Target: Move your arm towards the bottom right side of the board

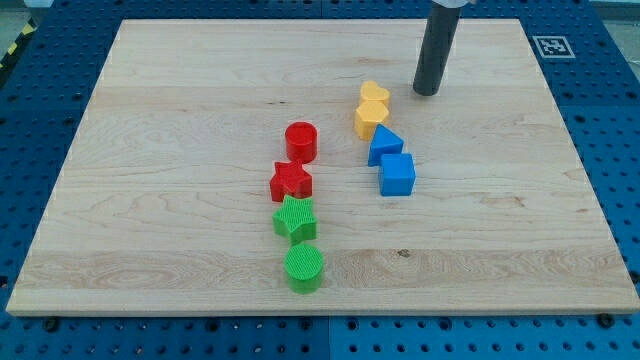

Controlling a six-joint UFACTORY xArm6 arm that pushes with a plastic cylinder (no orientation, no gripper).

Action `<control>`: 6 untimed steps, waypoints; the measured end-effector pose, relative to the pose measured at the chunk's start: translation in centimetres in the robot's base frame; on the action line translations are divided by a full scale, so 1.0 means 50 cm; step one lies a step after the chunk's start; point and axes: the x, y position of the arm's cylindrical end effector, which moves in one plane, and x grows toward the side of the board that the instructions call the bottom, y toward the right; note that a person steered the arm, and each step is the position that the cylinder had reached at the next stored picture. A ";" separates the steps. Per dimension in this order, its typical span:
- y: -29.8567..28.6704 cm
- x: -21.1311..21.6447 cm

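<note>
Tip [427,93] of my rod near the desk's [150,200] top right, just beside yellow heart block [374,94], no pincer in view, blue cube [397,174] well below.

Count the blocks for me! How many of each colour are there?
Red: 2
Green: 2
Yellow: 2
Blue: 2
Total: 8 blocks

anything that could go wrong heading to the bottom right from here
My tip sits at the view's top, just right of the yellow heart. A path bending left on the way down might clip the blue cube or the blue triangle. The board ends near the target corner, so overshooting could carry my tip past its edge.
</note>
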 end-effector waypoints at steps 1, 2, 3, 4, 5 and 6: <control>0.000 0.000; 0.030 -0.019; 0.110 0.016; 0.135 0.147; 0.135 0.286; 0.135 0.408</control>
